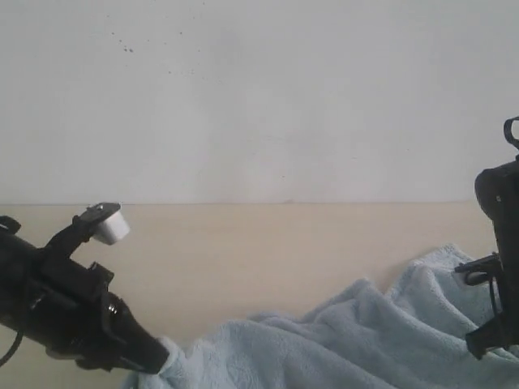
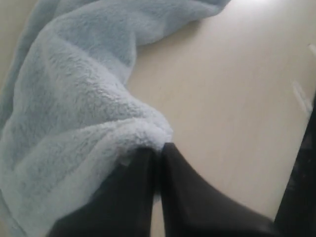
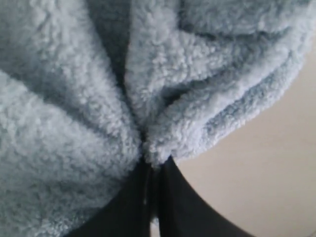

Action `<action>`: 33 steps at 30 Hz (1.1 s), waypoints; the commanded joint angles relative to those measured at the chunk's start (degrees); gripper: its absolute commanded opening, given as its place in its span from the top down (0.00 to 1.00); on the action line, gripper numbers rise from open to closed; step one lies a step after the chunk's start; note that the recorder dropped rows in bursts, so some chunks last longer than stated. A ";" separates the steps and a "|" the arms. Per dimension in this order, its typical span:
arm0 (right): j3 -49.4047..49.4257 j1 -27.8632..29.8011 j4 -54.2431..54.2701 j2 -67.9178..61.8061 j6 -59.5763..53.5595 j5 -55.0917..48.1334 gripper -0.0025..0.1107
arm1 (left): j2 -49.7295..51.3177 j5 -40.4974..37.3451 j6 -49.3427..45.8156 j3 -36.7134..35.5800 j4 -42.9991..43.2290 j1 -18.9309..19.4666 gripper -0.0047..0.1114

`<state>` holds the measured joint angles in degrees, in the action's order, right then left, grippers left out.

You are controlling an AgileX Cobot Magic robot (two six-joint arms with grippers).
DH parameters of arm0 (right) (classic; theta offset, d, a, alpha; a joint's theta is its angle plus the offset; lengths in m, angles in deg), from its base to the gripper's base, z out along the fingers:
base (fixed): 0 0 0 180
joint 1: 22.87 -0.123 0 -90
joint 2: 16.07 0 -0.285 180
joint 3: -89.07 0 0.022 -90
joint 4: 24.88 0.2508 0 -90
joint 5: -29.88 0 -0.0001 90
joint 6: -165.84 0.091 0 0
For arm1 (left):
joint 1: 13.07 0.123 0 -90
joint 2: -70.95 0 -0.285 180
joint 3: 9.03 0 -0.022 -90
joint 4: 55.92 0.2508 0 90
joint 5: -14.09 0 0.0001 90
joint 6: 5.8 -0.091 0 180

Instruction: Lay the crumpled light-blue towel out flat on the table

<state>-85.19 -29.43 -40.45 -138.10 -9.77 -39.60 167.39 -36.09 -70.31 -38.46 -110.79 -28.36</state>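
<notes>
The fluffy pale-blue terry towel (image 1: 349, 340) lies rumpled on the smooth beige desk (image 1: 243, 259) — the left fingers (image 2: 129, 197) pinch one edge, the right fingers (image 3: 182, 207) pinch a bunched fold at its other side.

towel (image 1: 340, 344) x1 | table (image 1: 259, 251) x1 | tools x2: L tool (image 2: 159, 149), R tool (image 3: 154, 160)
</notes>
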 commanded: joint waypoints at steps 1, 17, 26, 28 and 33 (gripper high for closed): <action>2.77 0.24 -4.38 3.15 1.89 -0.49 0.88 | 0.00 3.36 2.58 -2.85 3.55 0.15 0.90; 2.80 0.24 -1.46 17.76 -1.47 -0.49 0.47 | -0.14 2.21 7.41 -2.05 3.70 0.78 0.39; 2.80 0.24 -0.82 19.68 -1.61 -0.49 0.47 | -0.98 12.75 16.84 -1.04 10.91 4.10 0.42; 2.80 0.24 0.95 19.68 -3.22 -0.49 0.47 | -0.29 14.70 18.46 -1.28 11.17 4.55 0.41; 2.70 0.24 1.65 19.68 -0.50 7.32 0.47 | 3.11 14.83 18.64 -1.03 7.70 4.78 0.36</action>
<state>-82.57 -29.43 -38.44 -119.06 -13.11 -36.78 168.80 -21.95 -52.45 -39.52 -100.88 -23.78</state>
